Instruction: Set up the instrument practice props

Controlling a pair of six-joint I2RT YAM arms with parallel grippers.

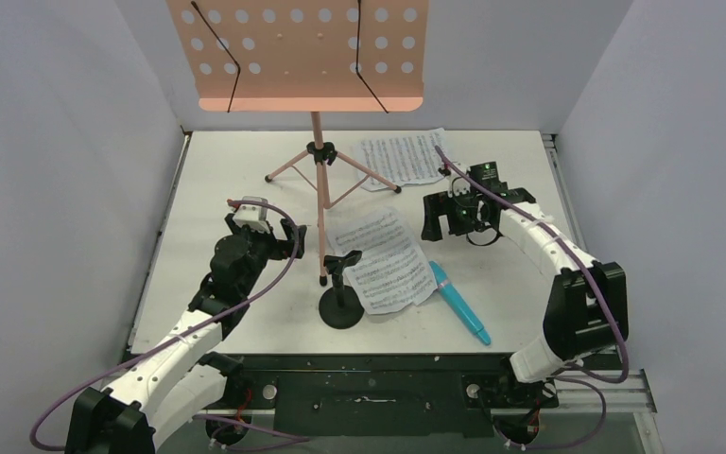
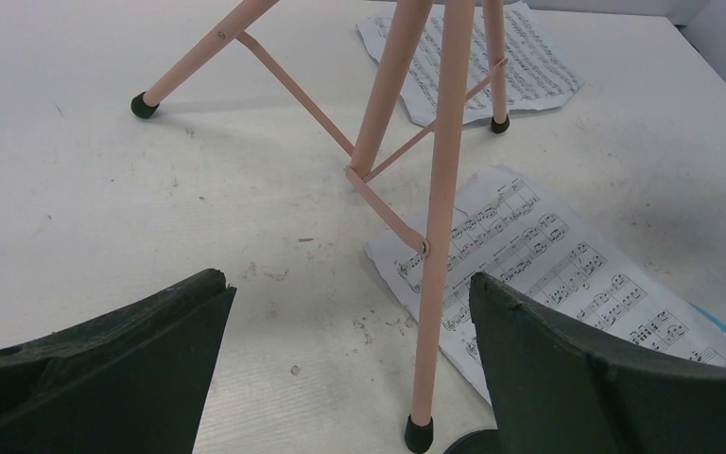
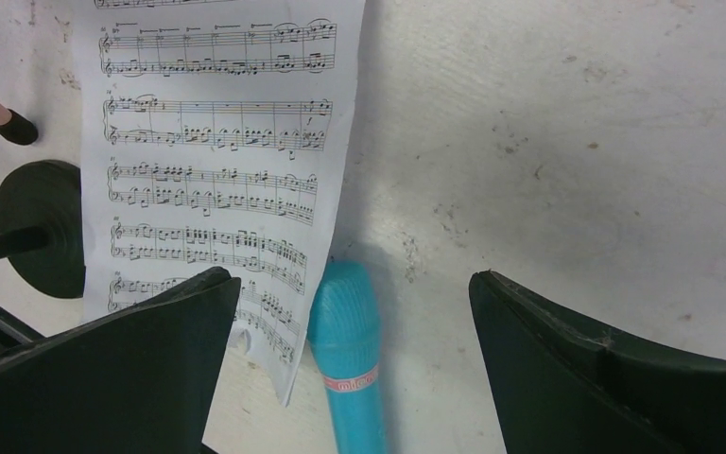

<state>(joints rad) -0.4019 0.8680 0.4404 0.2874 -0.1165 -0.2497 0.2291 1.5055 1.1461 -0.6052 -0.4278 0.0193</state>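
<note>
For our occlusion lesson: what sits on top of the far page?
One black foot of the pink stand rests on the page near its edge. Print beneath that foot is covered.

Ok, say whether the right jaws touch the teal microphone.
Apart. Right wrist view: right gripper open, table and page showing between each jaw and the teal microphone.

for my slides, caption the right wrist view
Open right hand above the teal toy microphone, which lies at the edge of a sheet-music page on the table
</note>
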